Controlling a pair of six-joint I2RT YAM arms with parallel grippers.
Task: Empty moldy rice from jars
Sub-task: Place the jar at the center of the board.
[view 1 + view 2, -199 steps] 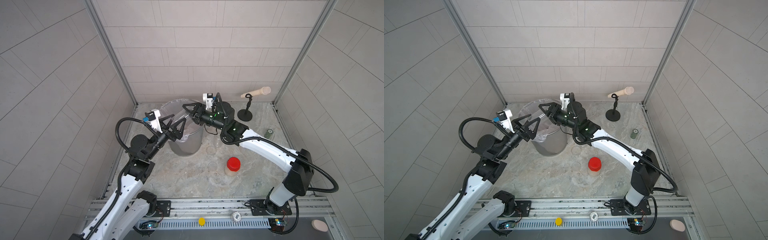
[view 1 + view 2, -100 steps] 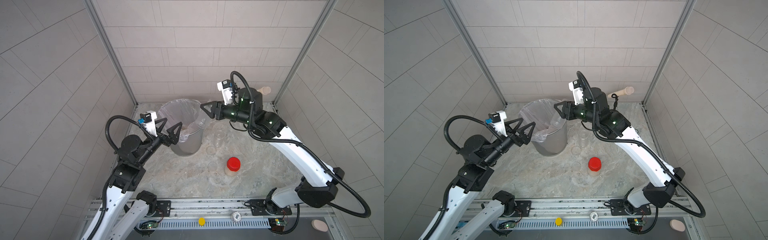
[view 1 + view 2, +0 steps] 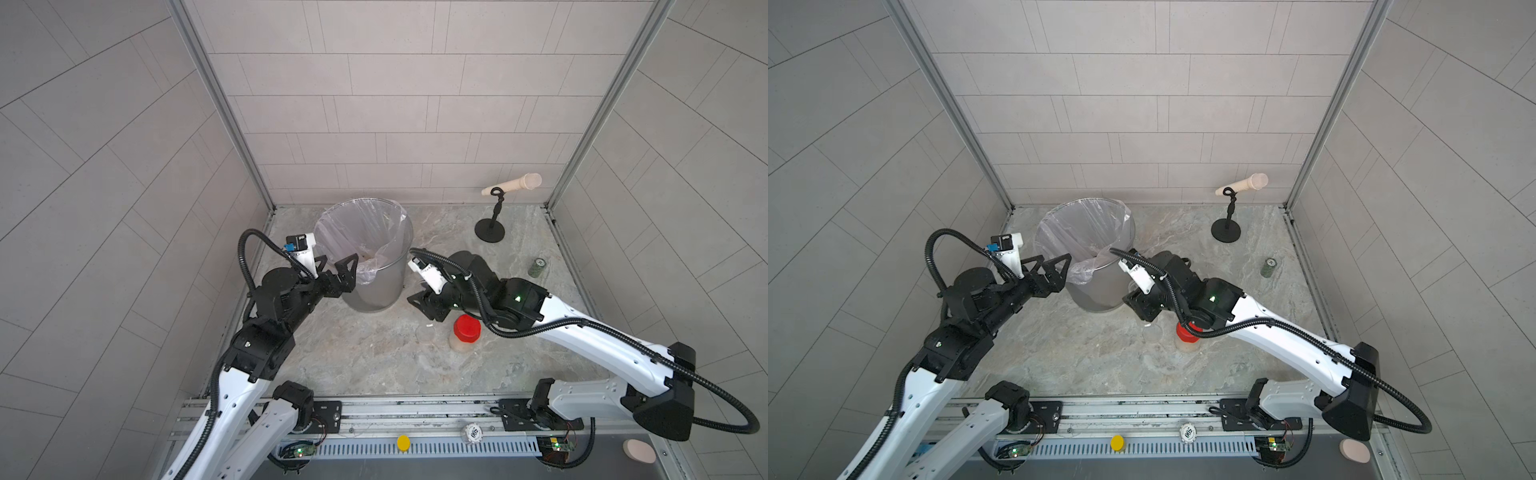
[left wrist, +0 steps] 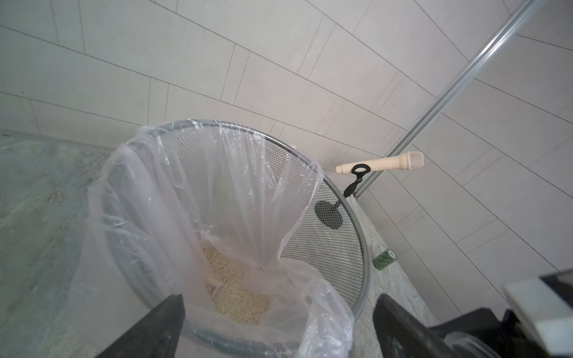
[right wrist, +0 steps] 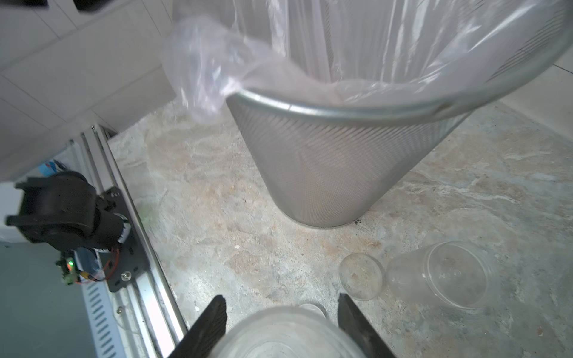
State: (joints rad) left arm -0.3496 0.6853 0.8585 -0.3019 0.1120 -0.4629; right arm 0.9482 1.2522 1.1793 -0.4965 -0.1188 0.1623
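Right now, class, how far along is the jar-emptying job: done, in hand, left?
Done: rice lies in the bin liner; one empty clear jar sits beside a loose lid. In hand: the right gripper grips a second clear jar, seemingly empty. Left: the red-lidded jar, closed and full. The left gripper is open.

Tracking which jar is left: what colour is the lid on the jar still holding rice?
Bright red. The lid shows best in a top view.

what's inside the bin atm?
Left wrist view: a clear plastic liner in the mesh bin, with pale rice piled at the bottom. The liner's sagging folds cover the rest of the floor, so anything else down there can't be seen.
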